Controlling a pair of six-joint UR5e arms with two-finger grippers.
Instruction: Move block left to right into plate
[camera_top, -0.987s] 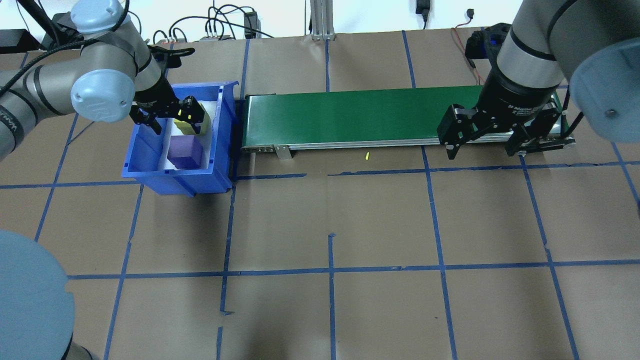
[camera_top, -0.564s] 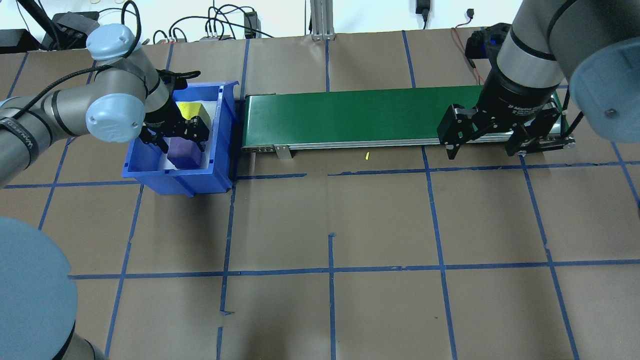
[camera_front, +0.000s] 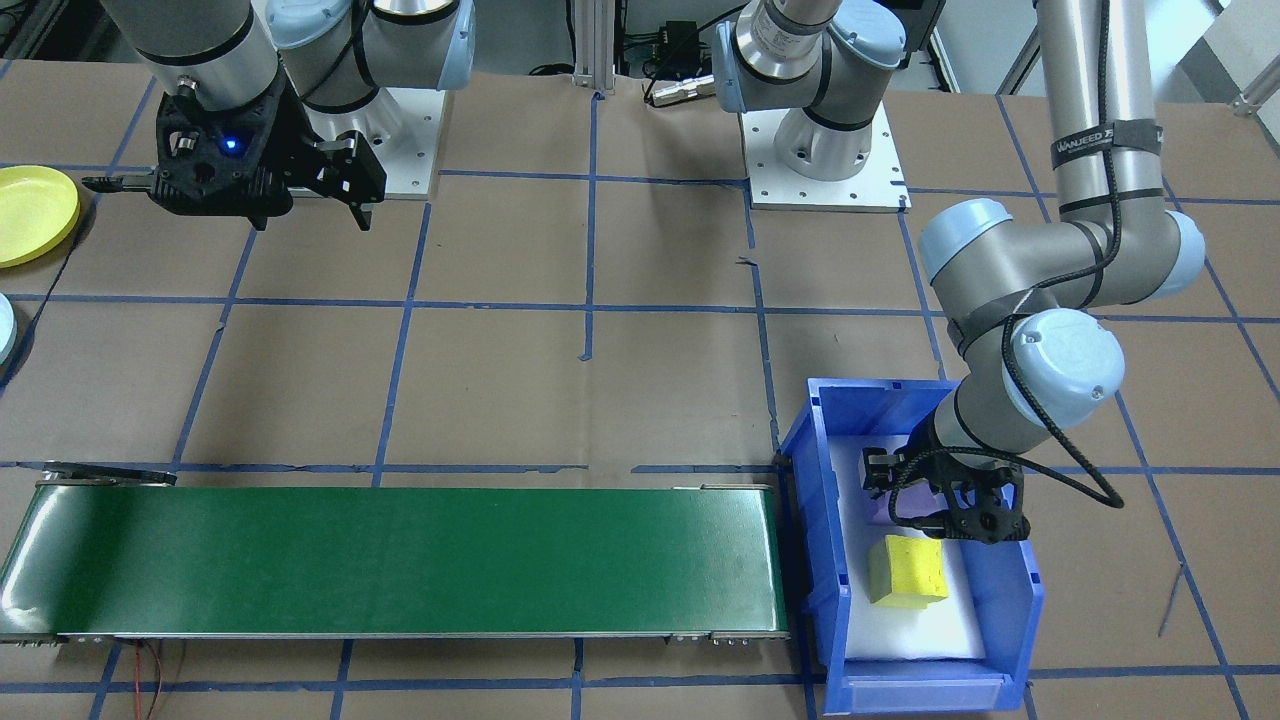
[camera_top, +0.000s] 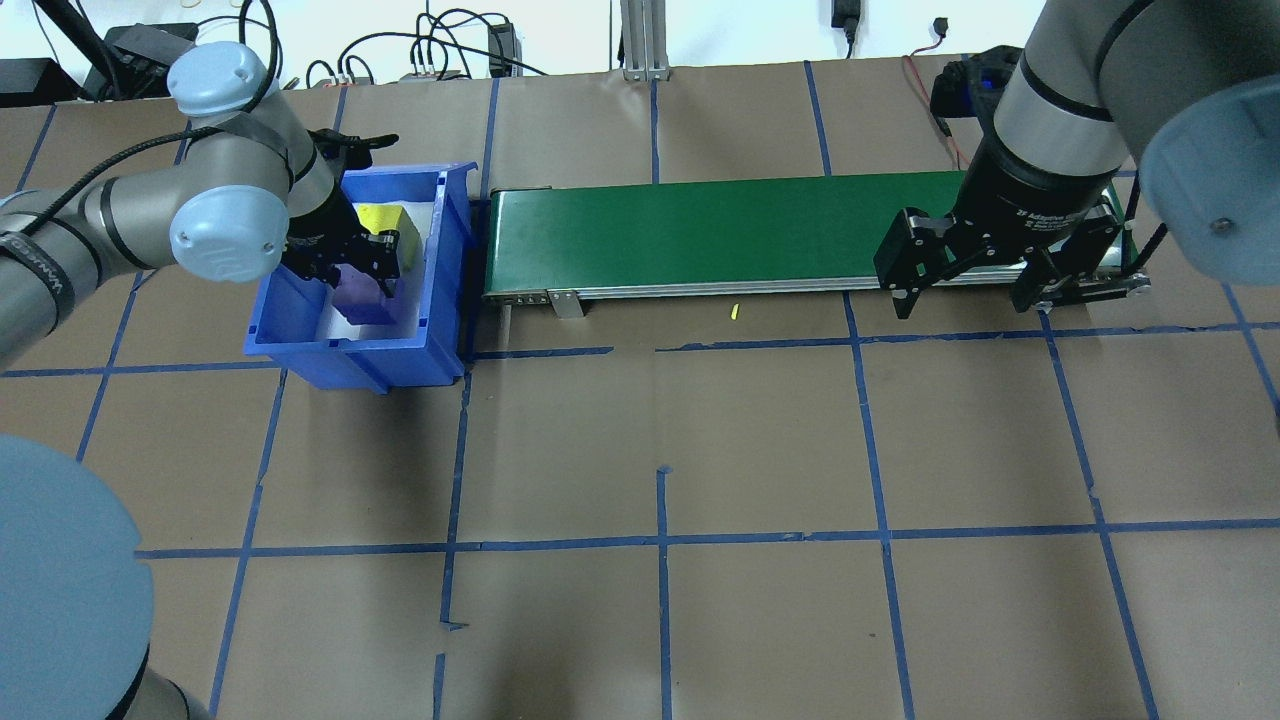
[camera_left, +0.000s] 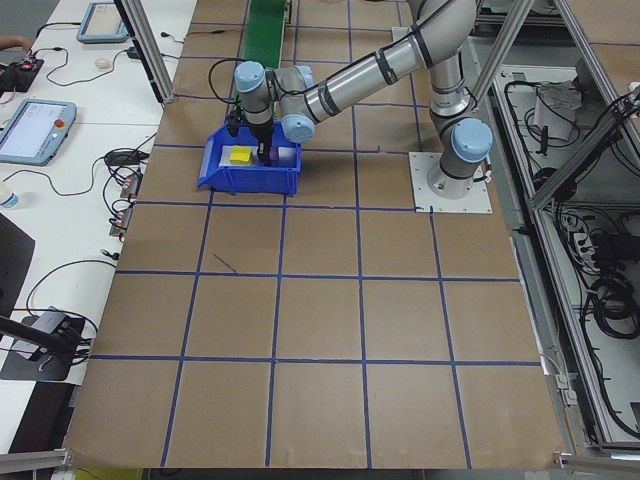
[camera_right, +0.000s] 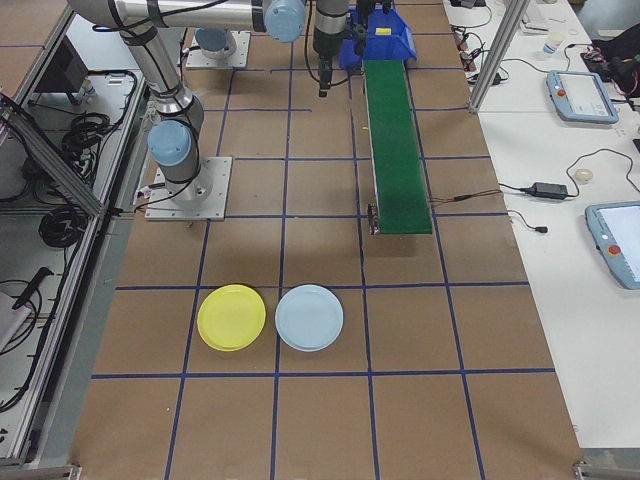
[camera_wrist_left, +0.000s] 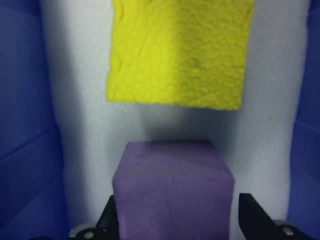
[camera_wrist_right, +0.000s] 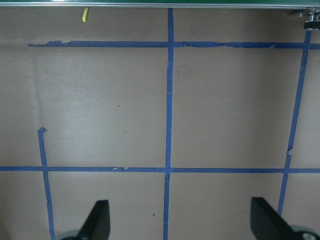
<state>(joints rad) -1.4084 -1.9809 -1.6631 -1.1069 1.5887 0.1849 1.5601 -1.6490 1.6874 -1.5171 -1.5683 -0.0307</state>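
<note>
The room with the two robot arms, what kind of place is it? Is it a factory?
More likely a robot lab than a factory. The arms are bolted to a taped paper table with a small green belt, and desks with control tablets and cables run alongside.

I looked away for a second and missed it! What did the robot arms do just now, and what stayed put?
The left gripper dropped around the purple block in the blue bin. Its fingers sit on either side of the block, gripping it. The yellow block, the green conveyor and the right gripper stayed as they were.
</note>
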